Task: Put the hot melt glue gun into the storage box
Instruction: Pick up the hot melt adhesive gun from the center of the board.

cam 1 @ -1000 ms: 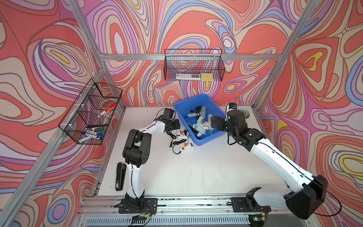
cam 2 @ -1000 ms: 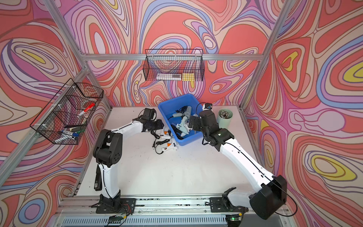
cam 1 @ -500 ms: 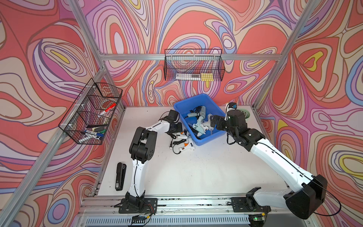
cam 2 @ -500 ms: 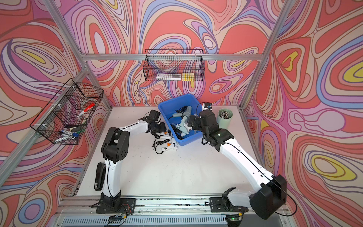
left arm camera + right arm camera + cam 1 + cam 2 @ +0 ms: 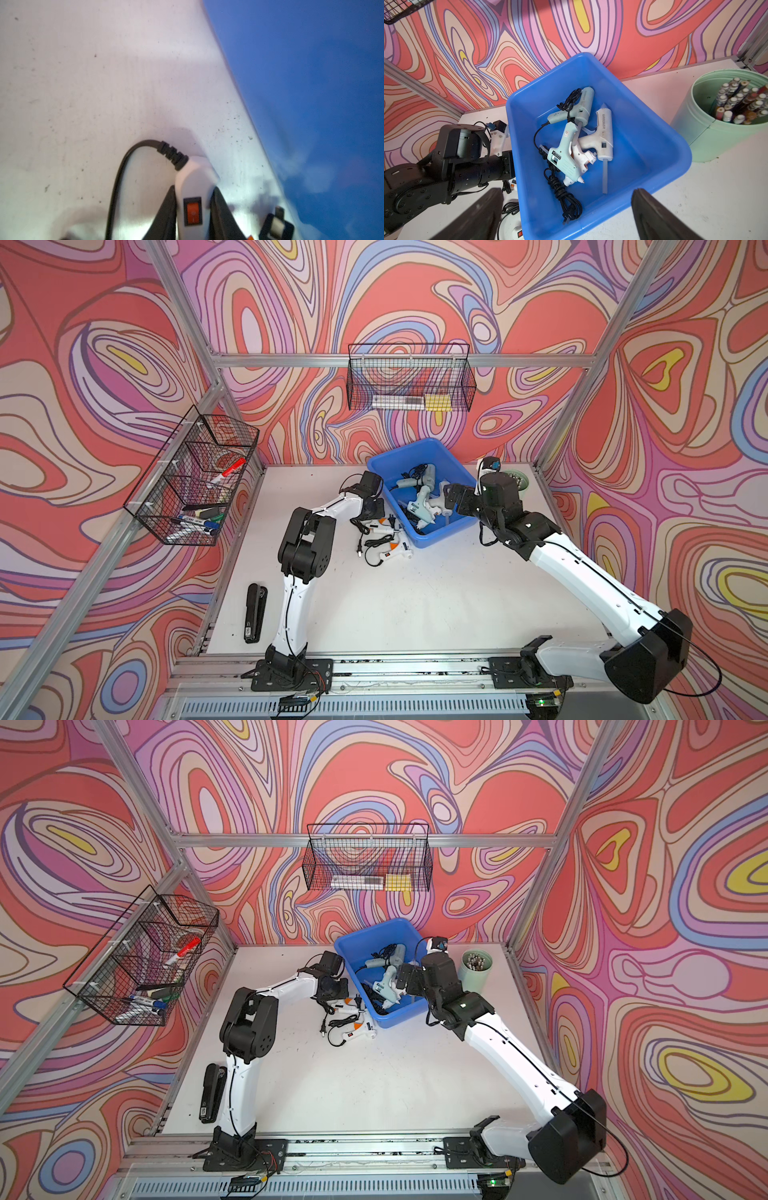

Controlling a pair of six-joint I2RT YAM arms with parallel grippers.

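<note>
Toward the far edge of the table, beside the storage box, left jaws clamp the glue gun by its handle; right jaws gape above the box. Lift straight, clear the rim, mind that trailing cord.

I see the box at the back middle of the table, with several guns piled in it. A gun lies on the table just left of the box, and a second gun lies before it. The cup stands right of the box. The stapler lies front left.
</note>
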